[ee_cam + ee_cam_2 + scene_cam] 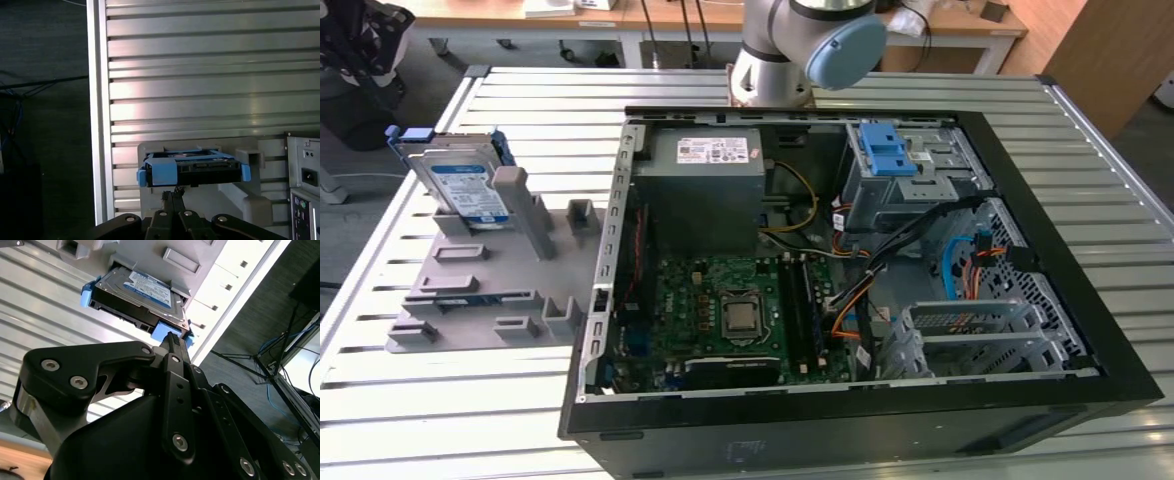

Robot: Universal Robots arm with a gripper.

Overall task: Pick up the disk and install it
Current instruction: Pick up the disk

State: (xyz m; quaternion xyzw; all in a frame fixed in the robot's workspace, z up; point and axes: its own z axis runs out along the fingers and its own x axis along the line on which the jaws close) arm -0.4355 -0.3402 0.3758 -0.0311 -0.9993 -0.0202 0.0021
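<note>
Grey fixture (494, 290) on slatted table (454, 420): holds 1 disk (460, 185), standing on edge in a slot, label facing out. Open computer case (854, 440): 1 power supply (707, 180), 1 motherboard (720, 310), 1 drive cage (914, 175). In both wrist views the gripper (173, 340) (175, 192) points at the disk's blue carrier edge, fingers pressed together, holding nothing.

I read no legible text. The disk (460, 180), at the exterior view's left, carries a white-and-blue label (149, 288); the grey power-supply box (704, 195) carries a white sticker (715, 151). Print on both is too small to make out.
</note>
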